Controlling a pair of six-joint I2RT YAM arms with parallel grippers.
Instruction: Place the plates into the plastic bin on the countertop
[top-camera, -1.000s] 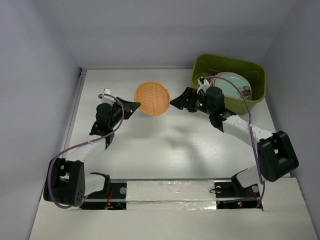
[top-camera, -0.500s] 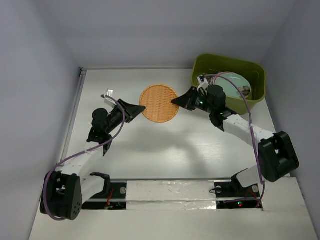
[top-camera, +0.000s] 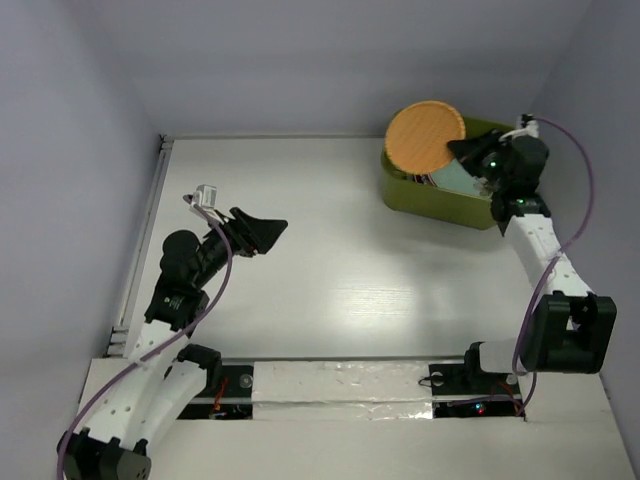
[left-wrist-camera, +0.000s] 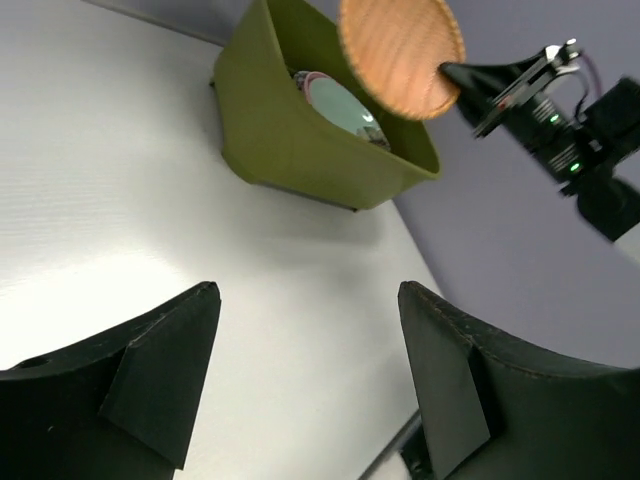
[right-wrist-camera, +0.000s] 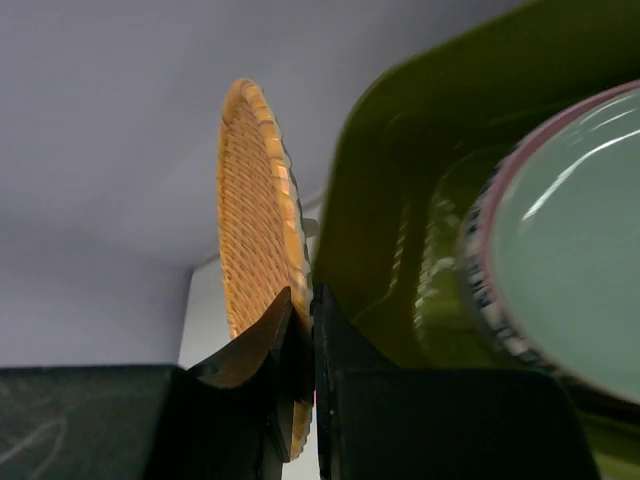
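Two pincers, taken left to right. The left gripper (top-camera: 262, 232) is seen wide open with nothing held. Bare white countertop (top-camera: 350, 270) lies ahead of its fingers (left-wrist-camera: 165, 380), and the metal rail (top-camera: 140, 240) runs well off to its left. The olive plastic bin (top-camera: 440, 205) is set far ahead of it, close to the back and right walls. The wood-tan plate (top-camera: 425, 135) is held in the air at the bin's left end; rim contact cannot be told. The plate is held tilted, faces parallel to the pads, disc reaching up past the fingertips. The right gripper (top-camera: 457, 150) is clamped on the plate's right rim. A mint green plate (top-camera: 455, 178) is leaned inside the bin, beneath that pincer.
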